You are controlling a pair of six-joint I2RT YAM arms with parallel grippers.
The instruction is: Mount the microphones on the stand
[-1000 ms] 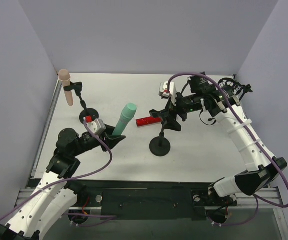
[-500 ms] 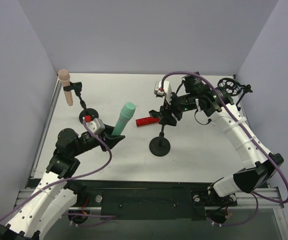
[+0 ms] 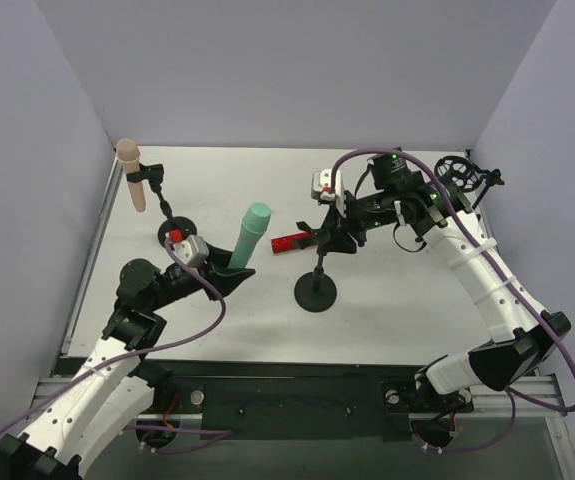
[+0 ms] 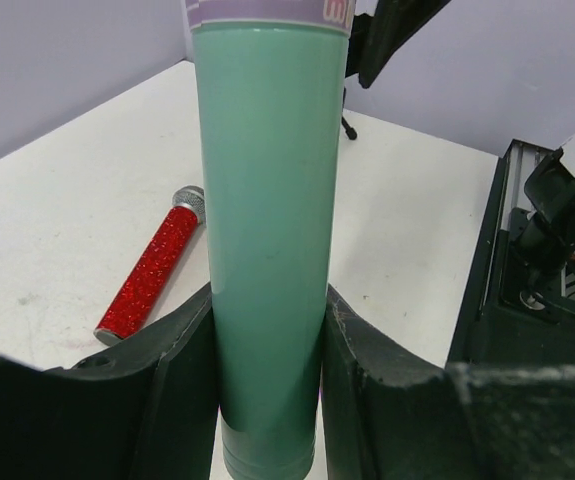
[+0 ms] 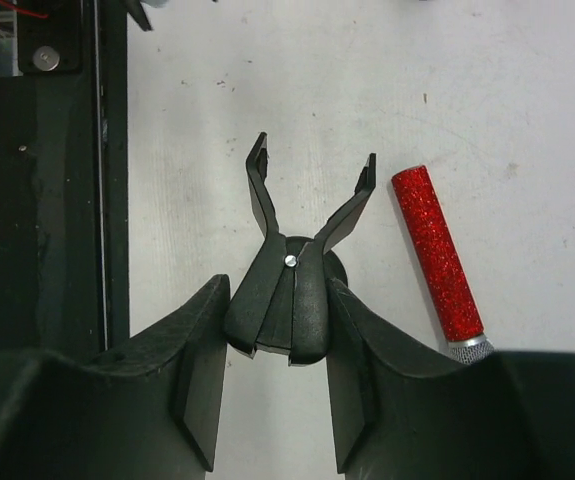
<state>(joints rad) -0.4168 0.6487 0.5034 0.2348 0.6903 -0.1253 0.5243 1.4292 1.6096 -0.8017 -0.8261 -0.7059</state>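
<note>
My left gripper (image 3: 229,277) (image 4: 267,370) is shut on the lower body of the mint green microphone (image 3: 251,235) (image 4: 267,250), which it holds upright and leaning right above the table. In the middle stands a black stand (image 3: 316,291). My right gripper (image 3: 329,238) (image 5: 275,345) is shut on the handles of its clip (image 5: 292,290), whose prongs are spread in a V. The glittery red microphone (image 3: 289,242) (image 5: 435,250) (image 4: 152,272) lies flat on the table just left of that clip. The pale pink microphone (image 3: 133,175) sits in the clip of the left stand (image 3: 175,232).
Another black stand with a round part (image 3: 464,172) is at the back right corner, behind my right arm. A black rail (image 5: 62,200) runs along the table's near edge. Grey walls close in the white table (image 3: 237,190) on three sides.
My right gripper has gone from wide open to shut on the middle stand's clip. The stand's base has shifted slightly left. The left arm and green microphone have barely moved.
</note>
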